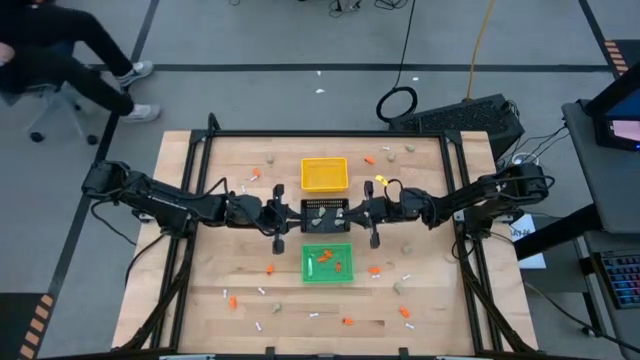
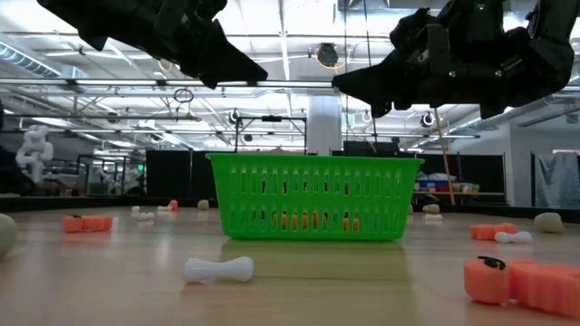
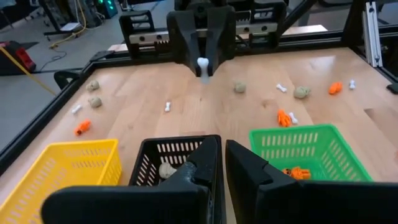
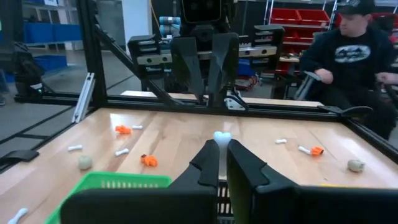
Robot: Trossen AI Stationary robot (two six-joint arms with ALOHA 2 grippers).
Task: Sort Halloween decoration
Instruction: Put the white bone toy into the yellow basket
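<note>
My right gripper (image 4: 222,163) is shut on a thin white stick (image 4: 222,138) in the air at the right end of the black tray (image 1: 324,214). My left gripper (image 3: 222,163) faces it from the tray's left end, nearly shut, with nothing showing between its fingers. A beige-grey lump (image 3: 166,169) lies in the black tray. Orange bits (image 3: 297,172) lie in the green tray (image 1: 328,262). The yellow tray (image 1: 324,173) stands behind the black one. More orange bits, white sticks and lumps lie scattered on the table. My right gripper pinches the white stick between its two fingers (image 3: 214,43). The fingers come about level from the table's right. The stick's knobbed end (image 4: 222,135) stands out past the fingertips. The stick hangs roughly upright in the hold (image 3: 203,67), lifted clear of the table.
The three trays stand in a row down the table's middle. A white stick (image 2: 218,269) and orange bits (image 2: 517,281) lie near the front edge. A black frame (image 1: 300,133) borders the table. A person sits beyond the table's far left corner (image 1: 60,55).
</note>
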